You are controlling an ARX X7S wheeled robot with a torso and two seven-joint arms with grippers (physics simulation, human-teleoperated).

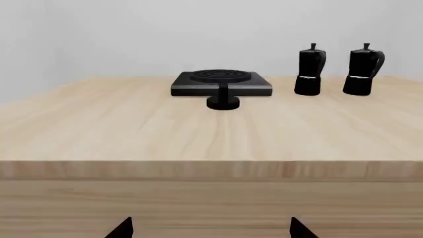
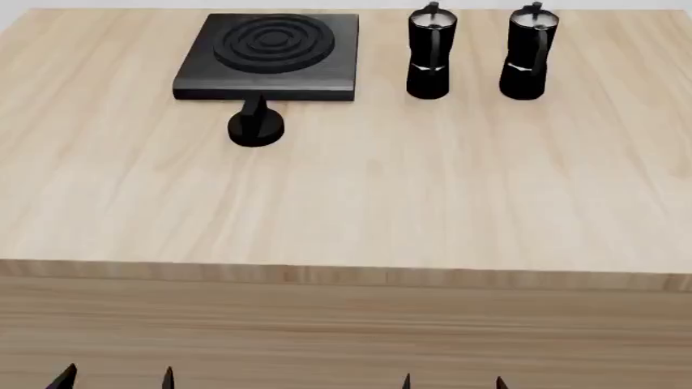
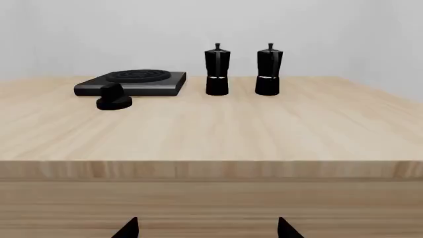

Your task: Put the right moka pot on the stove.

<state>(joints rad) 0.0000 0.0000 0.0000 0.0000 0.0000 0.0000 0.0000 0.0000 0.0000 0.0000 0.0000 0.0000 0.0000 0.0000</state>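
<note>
Left hand low at the near edge of the counter, only two dark fingertips poking into the head view, set apart, nothing between them. Right hand same story: two tips showing, spread wide, holding nothing (wrist views agree, each shows a pair of tips with a clear gap). Both hands sit in front of the counter's front face, well apart from everything on top.

Out on the counter, far side: the stove, a flat black square slab with ring burner, at far left. Just in front of it a small round black knob, touching or nearly touching the slab's front edge, cannot tell which. To the right of the stove stands the left moka pot, upright, near the slab but not on it. Further right, the right moka pot, upright on bare counter, a gap between the two pots, well apart from the stove. Both pots are well away from either hand.
</note>
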